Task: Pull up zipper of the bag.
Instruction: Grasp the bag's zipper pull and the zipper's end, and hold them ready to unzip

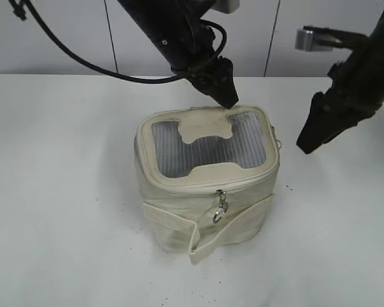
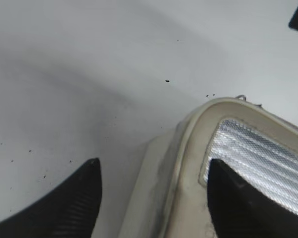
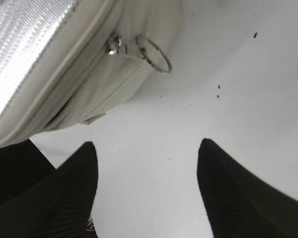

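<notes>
Bag (image 1: pixel 208 182) sits mid-table (image 1: pixel 57 192), zipper (image 1: pixel 220 206) pull hanging at front. I see my left end effector (image 2: pixel 154 198) spread wide over bag's rear corner, empty; right end effector (image 3: pixel 146 191) open beside bag, empty.

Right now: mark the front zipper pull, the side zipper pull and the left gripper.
front zipper pull (image 1: pixel 220 208), exterior view, on its hanging ring.
side zipper pull (image 3: pixel 154 54), right wrist view, on its ring.
left gripper (image 1: pixel 229 99), exterior view, at the fingertips above the bag's rear rim.

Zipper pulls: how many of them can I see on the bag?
2. One pull hangs at the front of the bag. Another pull sits on the side near the right gripper. More may be hidden behind.
</notes>
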Motion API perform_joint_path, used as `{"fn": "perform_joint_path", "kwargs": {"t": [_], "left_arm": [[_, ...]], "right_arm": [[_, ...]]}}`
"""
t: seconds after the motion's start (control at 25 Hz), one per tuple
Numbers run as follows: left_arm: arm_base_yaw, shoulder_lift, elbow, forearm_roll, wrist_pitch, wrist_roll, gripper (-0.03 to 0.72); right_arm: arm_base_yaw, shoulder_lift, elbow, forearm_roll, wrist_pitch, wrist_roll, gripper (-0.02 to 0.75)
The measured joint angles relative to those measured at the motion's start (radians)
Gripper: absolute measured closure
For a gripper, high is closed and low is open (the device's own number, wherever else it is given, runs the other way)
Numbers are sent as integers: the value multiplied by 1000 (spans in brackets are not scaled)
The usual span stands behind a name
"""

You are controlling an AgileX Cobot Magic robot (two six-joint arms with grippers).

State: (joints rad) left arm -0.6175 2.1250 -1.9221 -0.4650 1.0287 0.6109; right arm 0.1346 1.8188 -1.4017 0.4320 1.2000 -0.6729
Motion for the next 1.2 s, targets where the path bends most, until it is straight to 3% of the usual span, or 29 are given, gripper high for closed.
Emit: {"fn": "perform_joint_path", "kwargs": {"t": [0.2, 0.48, 0.6, 0.68, 0.76, 0.88, 1.2], "left_arm": [[2, 120, -150, -57, 109, 9, 180], [2, 177, -187, -121, 177, 11, 190], [2, 178, -187, -129, 185, 11, 323], [2, 178, -187, -132, 190, 11, 512], [1, 179, -187, -131, 193, 11, 607], [2, 181, -187, -133, 194, 11, 640], [2, 181, -187, -134, 194, 11, 643]], "right_arm": [[0, 0, 141, 65, -133, -134, 269], [0, 0, 174, 131, -229, -236, 269], [0, 0, 174, 143, -237, -261, 271], [0, 0, 174, 147, -237, -271, 271], [0, 0, 174, 152, -237, -279, 271], [0, 4, 174, 169, -239, -296, 271], [0, 71, 174, 211, -251, -355, 271]]}}
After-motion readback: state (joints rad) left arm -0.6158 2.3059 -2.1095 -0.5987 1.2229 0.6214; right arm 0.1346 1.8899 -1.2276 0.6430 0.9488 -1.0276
